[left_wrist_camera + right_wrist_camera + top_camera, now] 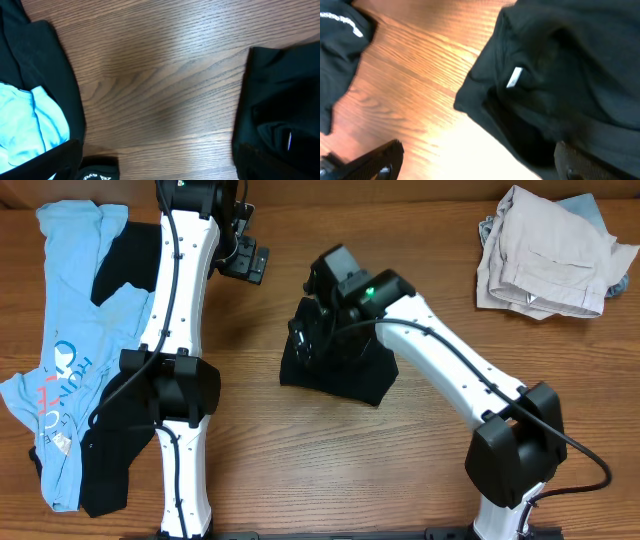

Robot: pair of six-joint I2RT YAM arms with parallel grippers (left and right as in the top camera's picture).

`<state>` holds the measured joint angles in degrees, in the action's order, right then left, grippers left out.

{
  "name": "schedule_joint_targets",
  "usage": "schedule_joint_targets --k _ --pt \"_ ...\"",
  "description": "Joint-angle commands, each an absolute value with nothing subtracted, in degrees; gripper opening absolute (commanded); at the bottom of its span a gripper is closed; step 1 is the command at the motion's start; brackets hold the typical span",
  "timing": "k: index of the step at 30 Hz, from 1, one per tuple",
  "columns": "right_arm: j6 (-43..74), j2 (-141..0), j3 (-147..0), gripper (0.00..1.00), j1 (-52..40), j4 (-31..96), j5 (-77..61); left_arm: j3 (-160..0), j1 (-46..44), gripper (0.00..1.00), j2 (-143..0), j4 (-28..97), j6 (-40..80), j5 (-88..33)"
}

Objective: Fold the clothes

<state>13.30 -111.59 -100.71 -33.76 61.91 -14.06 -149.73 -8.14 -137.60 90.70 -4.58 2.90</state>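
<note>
The black T-shirt [340, 370] lies in a bunched, folded heap at the table's middle; its small white tag [514, 77] shows in the right wrist view. My right gripper [303, 332] hovers over the heap's left edge, open [477, 167], one finger [580, 162] above the fabric and the other [375, 162] over bare wood. My left gripper [248, 260] is open [170, 170] above bare table, left of the black T-shirt [280, 100]. A light-blue printed tee [70, 330] lies at the far left over a black garment [110, 470] with a white logo [340, 35].
A pile of beige and grey clothes [545, 250] sits at the back right corner. The left arm's white links stretch along the left side beside the blue tee. Bare wooden table [420, 480] shows around the black heap.
</note>
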Motion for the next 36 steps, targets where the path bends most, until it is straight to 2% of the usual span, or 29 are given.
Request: schedule_joint_targets --k 1,6,11,16,19,20,22,25,31,36 --pt "13.37 -107.68 -105.75 1.00 -31.16 64.84 -11.77 -151.02 -8.14 1.00 -136.81 90.54 -4.03 3.38" --pt "11.70 -108.14 -103.28 1.00 -29.43 69.60 -10.09 -151.02 -8.16 1.00 -136.81 90.39 -4.03 3.38" --pt "8.54 -108.40 -96.03 1.00 -30.44 67.33 -10.46 -151.02 -8.16 1.00 -136.81 90.00 -4.03 3.36" --pt "4.01 -108.40 -88.14 0.86 -32.40 58.11 -10.55 -151.02 -8.16 1.00 -136.81 89.62 -4.03 2.96" --pt "3.99 -108.40 -84.36 0.63 -32.80 53.25 -10.52 -151.02 -8.16 1.00 -136.81 89.67 -4.03 2.96" --pt "3.99 -108.40 -83.26 0.45 -32.97 51.62 -10.52 -151.02 -8.16 1.00 -136.81 89.62 -4.03 2.96" --pt "3.99 -108.40 -82.59 0.21 -33.06 50.04 -10.50 -151.02 -8.16 1.00 -136.81 89.47 -4.03 2.96" --pt "3.11 -108.38 -82.59 0.04 -33.06 48.12 -10.52 -151.02 -8.16 1.00 -136.81 89.25 -4.03 2.96" --pt "3.16 -108.29 -83.77 0.04 -35.62 49.76 -11.75 -151.02 -8.14 1.00 -136.81 89.14 -4.05 3.01" --pt "4.01 -108.22 -84.12 0.04 -42.65 48.99 -16.16 -151.02 -8.16 1.00 -136.81 88.33 -4.01 2.96"
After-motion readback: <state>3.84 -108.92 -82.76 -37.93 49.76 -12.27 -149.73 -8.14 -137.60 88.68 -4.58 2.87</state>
